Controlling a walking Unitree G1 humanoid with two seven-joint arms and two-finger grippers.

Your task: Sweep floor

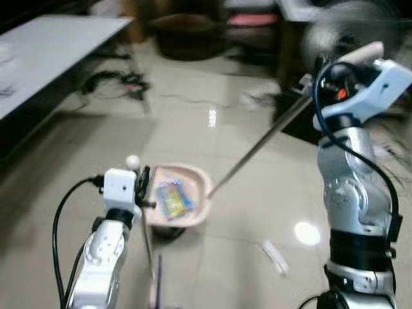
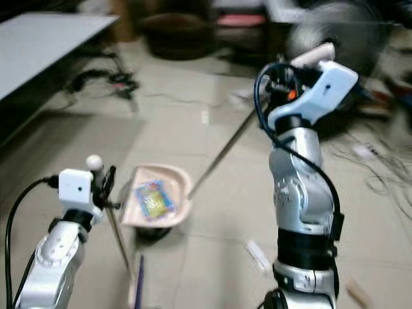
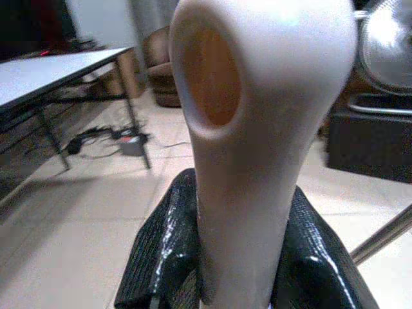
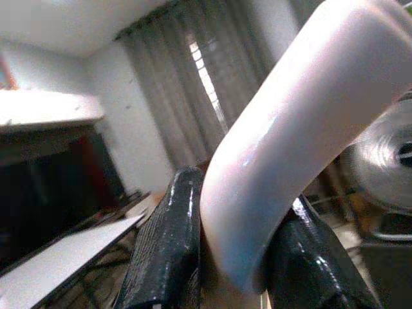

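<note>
Left eye view, closest in: the left hand (image 1: 143,187) is low at the left, closed on the thin upright handle of the broom (image 1: 179,195); through the left wrist view its black fingers (image 3: 161,251) press both sides of the pale broom grip (image 3: 257,129), which has a hole through it. The pink dustpan is held above the tiled floor (image 1: 77,167) just beside that hand, tipped open, with a blue and yellow wrapper (image 1: 174,199) lying inside. A small pale scrap (image 1: 275,256) lies on the tiles to the right, well apart from the pan. The right hand (image 1: 335,77) is raised high on the right, clamped on the pale curved dustpan handle end (image 4: 302,116), fingers (image 4: 164,244) tight against it. From there the dustpan's metal pole (image 1: 257,148) slants down to the pan's right edge. Farther back, a white counter (image 1: 51,45) stands at the left with cables (image 1: 116,84) on the floor under it, and a fan (image 1: 341,26) blurs at the far right.
</note>
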